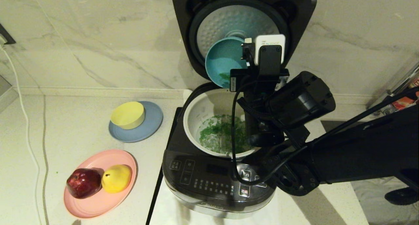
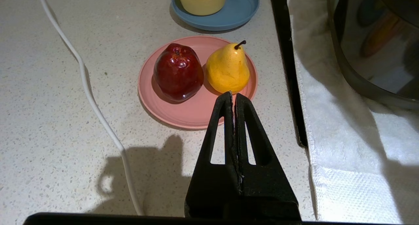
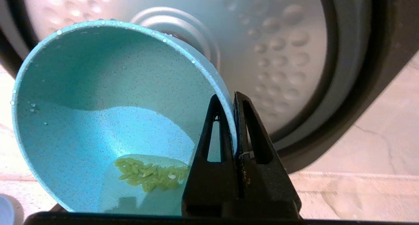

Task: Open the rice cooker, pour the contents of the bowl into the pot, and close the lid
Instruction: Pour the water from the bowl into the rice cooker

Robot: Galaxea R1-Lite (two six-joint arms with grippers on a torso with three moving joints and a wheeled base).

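The black rice cooker (image 1: 209,182) stands with its lid (image 1: 244,9) swung up, the dimpled silver plate (image 3: 281,48) facing me. Inside the cream-white pot (image 1: 193,117) lie green bits (image 1: 217,131) in water. My right gripper (image 3: 231,99) is shut on the rim of the teal bowl (image 1: 222,59) (image 3: 98,120), holding it tipped steeply above the pot's back edge. A small clump of green bits (image 3: 149,176) still clings in the bowl's lowest part. My left gripper (image 2: 233,95) is shut and empty, hovering over the counter near the pink plate.
A pink plate (image 1: 98,202) with a red apple (image 1: 84,182) and yellow pear (image 1: 117,178) sits left of the cooker. Behind it a yellow bowl (image 1: 128,114) rests on a blue-grey plate (image 1: 150,126). A white cord (image 2: 91,97) runs along the counter. A white towel (image 2: 353,146) lies under the cooker.
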